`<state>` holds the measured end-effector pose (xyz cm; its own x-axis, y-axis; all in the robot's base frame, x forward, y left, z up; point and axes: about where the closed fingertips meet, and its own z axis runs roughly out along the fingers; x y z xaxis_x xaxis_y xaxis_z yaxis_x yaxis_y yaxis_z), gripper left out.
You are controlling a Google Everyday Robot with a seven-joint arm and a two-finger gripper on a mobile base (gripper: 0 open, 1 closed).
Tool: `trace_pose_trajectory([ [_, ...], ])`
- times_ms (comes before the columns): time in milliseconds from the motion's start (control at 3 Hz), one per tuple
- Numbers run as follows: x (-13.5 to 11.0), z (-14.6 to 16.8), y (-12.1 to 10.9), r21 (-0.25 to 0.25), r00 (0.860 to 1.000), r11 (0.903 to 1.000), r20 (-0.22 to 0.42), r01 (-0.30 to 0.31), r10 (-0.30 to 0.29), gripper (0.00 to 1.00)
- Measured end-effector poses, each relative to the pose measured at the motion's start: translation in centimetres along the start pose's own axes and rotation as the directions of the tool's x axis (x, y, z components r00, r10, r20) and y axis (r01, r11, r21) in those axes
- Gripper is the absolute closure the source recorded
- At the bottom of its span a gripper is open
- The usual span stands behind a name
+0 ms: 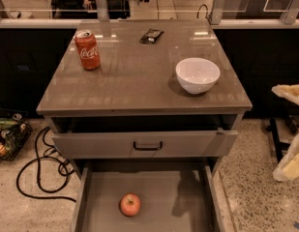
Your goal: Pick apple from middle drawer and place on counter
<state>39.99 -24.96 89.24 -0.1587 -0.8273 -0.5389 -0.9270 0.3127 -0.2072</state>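
The apple [130, 204], small and red, lies on the grey floor of the open middle drawer [187, 207] at the bottom, left of centre. The counter [139, 76] is the glossy grey-brown top above it. My gripper [290, 94] is at the right edge of the view, on the pale arm, level with the counter's front edge. It is well to the right of the drawer and apart from the apple, with nothing seen in it.
A red soda can [87, 50], a white bowl [197, 74] and a small dark packet [151, 36] stand on the counter. A drawer front with a black handle [147, 145] juts out above the middle drawer. Black cables [40, 170] lie on the floor at left.
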Motion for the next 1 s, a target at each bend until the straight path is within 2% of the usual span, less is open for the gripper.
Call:
trace_pose_trajectory([
  [333,1.3,2.1,1.8,0.012,0.988,0.9999,0.154,-0.002,0.0,0.0],
  [667,1.9,4.9,3.2,0.037,0.959,0.9992,0.281,0.015,-0.025,0.0],
  [1000,2.0,7.1,4.5,0.097,0.932,0.9921,0.346,0.08,-0.109,0.0],
])
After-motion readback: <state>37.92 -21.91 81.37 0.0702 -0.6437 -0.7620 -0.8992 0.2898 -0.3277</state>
